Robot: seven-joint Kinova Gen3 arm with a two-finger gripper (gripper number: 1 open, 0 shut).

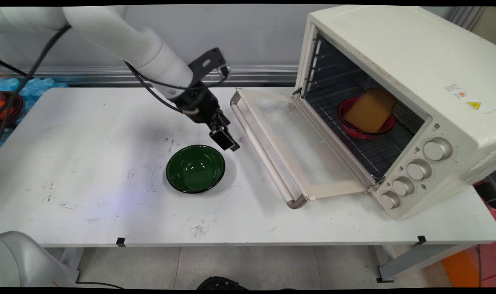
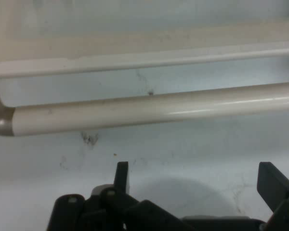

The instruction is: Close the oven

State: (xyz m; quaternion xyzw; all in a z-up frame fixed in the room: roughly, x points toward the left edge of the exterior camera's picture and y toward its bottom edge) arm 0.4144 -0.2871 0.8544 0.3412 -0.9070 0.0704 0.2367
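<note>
A white table [image 1: 88, 196], scuffed with dark marks, fills most of the main view. Toward its middle sits a dark green bowl [image 1: 195, 168], upright and with nothing in it. Just above the bowl's far right rim hangs the black gripper [image 1: 224, 139], reaching down at a slant from the upper left; it holds nothing, and in the hand view its two fingers [image 2: 122, 174] stand spread wide apart over bare tabletop. Right of the gripper, the toaster oven's door [image 1: 301, 151] lies folded down flat over the table, its long pale handle bar [image 1: 259, 150] on the side nearest the gripper; the hand view shows this bar [image 2: 154, 109] running across just beyond the fingertips. Further right stands the cream toaster oven [image 1: 415, 73], its cavity open. On the wire rack inside rests a red bowl [image 1: 364, 131] with a tan, slab-like piece [image 1: 370, 110] lying in it. Four round knobs [image 1: 419, 169] line the oven's front right panel.
</note>
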